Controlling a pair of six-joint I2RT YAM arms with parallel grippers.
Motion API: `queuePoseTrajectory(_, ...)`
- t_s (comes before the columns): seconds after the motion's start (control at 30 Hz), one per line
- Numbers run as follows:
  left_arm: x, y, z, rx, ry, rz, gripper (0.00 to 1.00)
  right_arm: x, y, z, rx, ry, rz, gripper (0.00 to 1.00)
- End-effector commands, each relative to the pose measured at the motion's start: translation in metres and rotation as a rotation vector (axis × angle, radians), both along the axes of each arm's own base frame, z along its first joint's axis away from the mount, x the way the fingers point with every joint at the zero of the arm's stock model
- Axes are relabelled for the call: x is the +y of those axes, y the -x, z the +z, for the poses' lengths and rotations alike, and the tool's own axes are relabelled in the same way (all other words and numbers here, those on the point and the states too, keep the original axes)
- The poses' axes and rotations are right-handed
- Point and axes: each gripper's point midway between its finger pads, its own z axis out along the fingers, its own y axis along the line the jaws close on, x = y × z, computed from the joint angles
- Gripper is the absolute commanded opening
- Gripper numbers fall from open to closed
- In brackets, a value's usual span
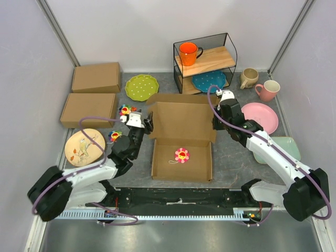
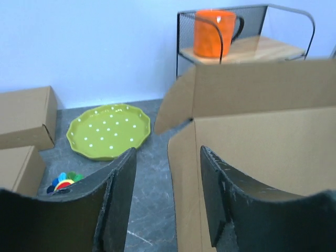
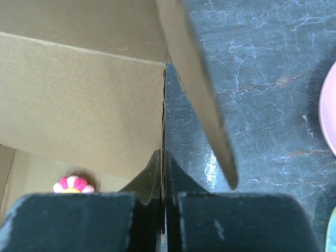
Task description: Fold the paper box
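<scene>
the paper box [image 1: 181, 152] sits at the centre of the top view on the grey marbled table [image 1: 231, 157]. its tray lies flat with the walls up. the wide lid panel stands raised along the tray's upper edge, with a further flap at its top. a pink flower toy [image 1: 181, 155] lies on the tray floor, clear of the walls.

left gripper [image 1: 148, 124]: at the left end of the raised lid, just beside the box corner. in the left wrist view its jaws stand apart. the box's side wall [image 2: 262, 142] and a curved corner flap rise beyond the gap between the fingers [image 2: 118, 184]. contact with the cardboard cannot be confirmed.

right gripper [image 1: 215, 123]: at the right end of the raised lid. in the right wrist view the fingers [image 3: 152, 173] are pressed together, with only a thin dark seam between them. a box panel [image 3: 79, 105] fills the upper left of that frame, and its vertical edge runs down to the seam. whether cardboard is pinched cannot be told. a loose flap edge slants across the centre of that frame.

surroundings: two closed cardboard boxes [image 1: 96, 77] [image 1: 88, 109] at upper left, a green dotted plate [image 1: 142, 87] above the open box, and a wire shelf [image 1: 205, 63] carrying an orange mug [image 1: 188, 52].
</scene>
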Motion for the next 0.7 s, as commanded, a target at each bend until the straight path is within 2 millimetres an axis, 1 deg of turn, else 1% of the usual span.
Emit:
queuePoseTrajectory(0.0, 0.018, 0.009, 0.027, 0.089, 0.055, 0.04, 0.61, -0.01, 0.0, 0.004, -0.034, 0.03, -0.015, 0.0)
queuePoseTrajectory(0.03, 0.022, 0.011, 0.019, 0.148, 0.027, 0.047, 0.63, -0.009, 0.001, 0.006, -0.04, 0.029, -0.012, 0.0)
queuePoseTrajectory(0.07, 0.024, 0.014, 0.021, 0.159, 0.027, 0.039, 0.69, -0.009, 0.0, 0.007, -0.043, 0.027, -0.012, 0.0)
queuePoseTrajectory(0.1, 0.024, 0.018, 0.022, 0.17, 0.032, 0.024, 0.77, -0.009, 0.001, 0.007, -0.042, 0.029, -0.014, 0.0)
queuePoseTrajectory(0.13, 0.025, 0.026, 0.025, 0.195, 0.018, -0.009, 0.86, -0.009, 0.0, 0.008, -0.047, 0.027, -0.013, 0.0)
queuePoseTrajectory(0.17, 0.026, 0.029, 0.027, 0.212, 0.021, -0.022, 0.98, -0.009, 0.0, 0.008, -0.048, 0.025, -0.013, 0.0)
queuePoseTrajectory(0.2, 0.025, 0.033, 0.027, 0.243, 0.04, -0.042, 0.98, -0.009, 0.0, 0.009, -0.051, 0.023, -0.013, 0.0)
queuePoseTrajectory(0.27, 0.02, 0.041, 0.024, 0.341, -0.002, -0.101, 0.99, -0.01, 0.001, 0.008, -0.053, 0.029, -0.014, 0.0)
queuePoseTrajectory(0.3, 0.017, 0.044, 0.017, 0.419, 0.013, -0.122, 1.0, -0.01, 0.001, 0.009, -0.053, 0.027, -0.011, 0.0)
queuePoseTrajectory(0.33, 0.011, 0.041, 0.029, 0.466, 0.027, -0.168, 1.0, -0.01, 0.002, 0.01, -0.059, 0.025, -0.009, 0.0)
queuePoseTrajectory(0.37, 0.016, 0.05, 0.008, 0.595, 0.008, -0.161, 0.99, -0.01, 0.003, 0.009, -0.059, 0.025, -0.006, 0.0)
queuePoseTrajectory(0.4, 0.016, 0.051, 0.006, 0.638, 0.011, -0.176, 0.99, -0.01, 0.003, 0.01, -0.065, 0.022, -0.006, 0.0)
queuePoseTrajectory(0.43, 0.008, 0.056, 0.012, 0.678, 0.031, -0.272, 0.99, -0.01, 0.003, 0.011, -0.07, 0.021, -0.005, 0.0)
queuePoseTrajectory(0.47, 0.004, 0.06, 0.005, 0.739, 0.038, -0.306, 0.99, -0.01, 0.003, 0.01, -0.07, 0.021, -0.005, 0.0)
queuePoseTrajectory(0.5, -0.002, 0.063, 0.011, 0.762, 0.054, -0.353, 1.0, -0.01, 0.004, 0.01, -0.07, 0.021, -0.005, 0.0)
queuePoseTrajectory(0.53, -0.002, 0.062, 0.009, 0.792, 0.055, -0.361, 1.0, -0.01, 0.004, 0.011, -0.071, 0.023, -0.004, 0.0)
queuePoseTrajectory(0.57, -0.004, 0.062, -0.007, 0.872, 0.022, -0.362, 1.0, -0.009, 0.003, 0.012, -0.073, 0.02, -0.003, 0.0)
queuePoseTrajectory(0.6, -0.007, 0.06, -0.002, 0.886, 0.013, -0.374, 1.0, -0.009, 0.004, 0.012, -0.072, 0.018, -0.001, 0.0)
queuePoseTrajectory(0.67, -0.012, 0.059, -0.014, 0.949, -0.023, -0.394, 0.99, -0.01, 0.004, 0.012, -0.075, 0.022, -0.001, 0.0)
